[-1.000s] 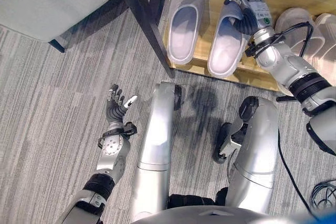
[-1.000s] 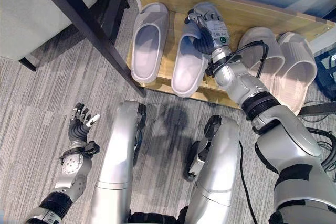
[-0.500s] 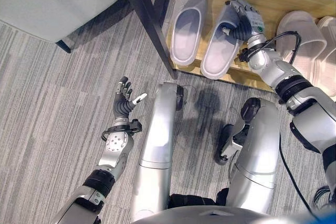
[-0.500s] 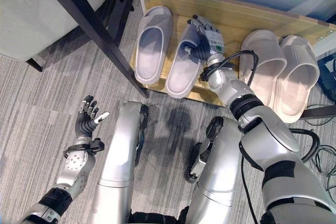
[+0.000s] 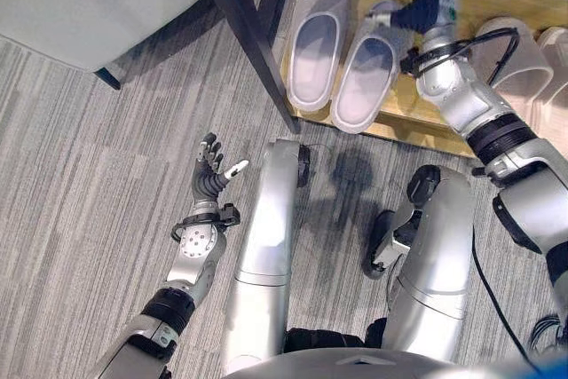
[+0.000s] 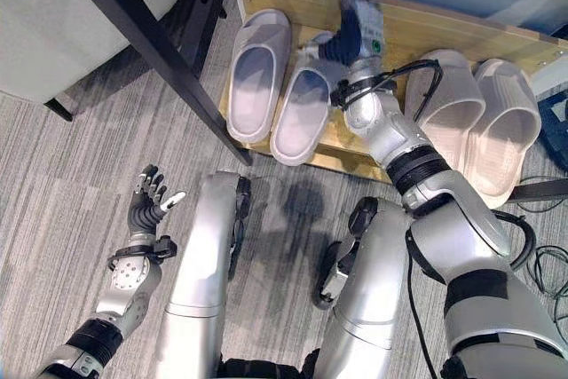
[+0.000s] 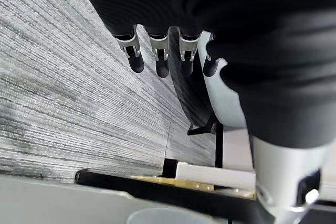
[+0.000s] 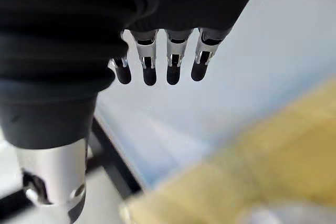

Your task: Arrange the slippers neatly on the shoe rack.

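On the wooden shoe rack (image 6: pixel 417 28) you've got both grey slippers (image 6: pixel 250 73) side by side. Your right hand (image 6: pixel 357 8) is above them, fingers straight, empty; left hand (image 5: pixel 211 175) hangs open over carpet (image 5: pixel 80 175).

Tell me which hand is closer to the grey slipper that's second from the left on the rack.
The right hand: it is raised, fingers open, just above the toe end of that grey slipper on the shoe rack. The left hand hangs open over the carpet, well short of the rack.
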Available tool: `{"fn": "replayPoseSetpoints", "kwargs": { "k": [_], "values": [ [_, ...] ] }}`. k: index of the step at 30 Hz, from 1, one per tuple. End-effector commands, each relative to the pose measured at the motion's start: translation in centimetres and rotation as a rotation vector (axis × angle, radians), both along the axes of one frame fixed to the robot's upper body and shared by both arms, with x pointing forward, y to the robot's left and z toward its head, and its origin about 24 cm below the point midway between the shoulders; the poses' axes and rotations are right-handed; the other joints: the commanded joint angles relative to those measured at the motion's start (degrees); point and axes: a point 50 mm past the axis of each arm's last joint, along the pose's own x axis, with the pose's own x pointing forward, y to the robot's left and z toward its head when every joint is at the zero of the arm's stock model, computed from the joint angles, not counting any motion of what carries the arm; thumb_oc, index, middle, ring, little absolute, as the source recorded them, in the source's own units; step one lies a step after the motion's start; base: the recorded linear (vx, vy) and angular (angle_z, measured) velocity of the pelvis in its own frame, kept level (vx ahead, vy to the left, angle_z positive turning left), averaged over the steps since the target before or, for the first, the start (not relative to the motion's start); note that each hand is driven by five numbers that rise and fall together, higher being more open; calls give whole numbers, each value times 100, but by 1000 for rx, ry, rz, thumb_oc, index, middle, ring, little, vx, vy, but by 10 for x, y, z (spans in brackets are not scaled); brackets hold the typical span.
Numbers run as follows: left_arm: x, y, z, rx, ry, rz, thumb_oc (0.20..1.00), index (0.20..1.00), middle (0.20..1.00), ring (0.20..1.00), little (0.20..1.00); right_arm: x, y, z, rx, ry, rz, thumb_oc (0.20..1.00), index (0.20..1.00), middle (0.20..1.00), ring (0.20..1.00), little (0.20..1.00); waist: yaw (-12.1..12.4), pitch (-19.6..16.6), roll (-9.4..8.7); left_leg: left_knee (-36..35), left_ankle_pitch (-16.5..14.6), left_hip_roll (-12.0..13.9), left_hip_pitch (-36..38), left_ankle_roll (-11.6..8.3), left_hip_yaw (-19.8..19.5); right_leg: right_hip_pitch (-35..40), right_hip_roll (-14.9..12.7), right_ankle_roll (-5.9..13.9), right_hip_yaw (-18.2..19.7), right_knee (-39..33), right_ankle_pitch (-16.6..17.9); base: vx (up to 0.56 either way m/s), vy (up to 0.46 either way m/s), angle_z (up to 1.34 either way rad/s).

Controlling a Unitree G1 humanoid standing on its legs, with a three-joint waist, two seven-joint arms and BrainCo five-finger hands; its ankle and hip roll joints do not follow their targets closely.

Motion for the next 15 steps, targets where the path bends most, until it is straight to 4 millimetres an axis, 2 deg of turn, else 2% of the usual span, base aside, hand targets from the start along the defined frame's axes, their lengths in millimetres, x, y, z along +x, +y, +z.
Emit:
{"fn": "replayPoseSetpoints", "kwargs": {
  "k": [1,5,7,9,10,14,15],
  "values": [
    [-5,-10,8,-63,-62,-12,1000,1000,1000,1000,1000,-11,1,31,36,-151,26,1000,1000,1000,1000,1000,201,-216,65,-285,-162,-219,-292,245,-334,-188,101,-563,420,155,319,0,0,0],
    [-7,-8,9,-89,-71,9,1000,1000,1000,1000,1000,-26,0,30,74,-212,83,1000,1000,1000,1000,1000,150,-216,20,-306,-150,-235,-292,246,-315,-200,100,-565,424,158,320,0,0,0],
    [-7,-6,10,-71,-77,28,1000,1000,1000,1000,1000,-38,2,13,139,-201,165,1000,1000,1000,1000,1000,29,-216,-76,-336,-130,-246,-292,244,-299,-193,107,-563,412,134,327,-8,-13,2],
    [-7,-5,9,-53,-72,34,1000,1000,1000,1000,1000,-40,1,6,208,-178,199,1000,1000,1000,1000,1000,9,-216,-111,-349,-120,-240,-292,240,-284,-205,112,-571,418,133,325,0,0,0],
    [-5,-6,10,-47,-69,39,1000,1000,1000,1000,1000,-47,7,-1,259,-160,281,1000,1000,1000,1000,1000,-38,-216,-163,-382,-116,-230,-292,241,-274,-237,136,-585,429,118,340,0,0,0],
    [-3,-6,12,-45,-73,43,1000,1000,1000,1000,1000,-60,12,-17,301,-132,361,1000,1000,1000,1000,1000,-129,-216,-204,-419,-97,-229,-292,250,-303,-240,160,-577,404,90,347,-9,-1,-5],
    [-3,-6,14,-40,-79,47,1000,1000,1000,1000,1000,-65,11,-31,341,-90,386,1000,1000,1000,1000,1000,-183,-216,-241,-433,-91,-232,-292,252,-304,-239,170,-575,410,94,349,-13,-11,-3]
  ]
}}
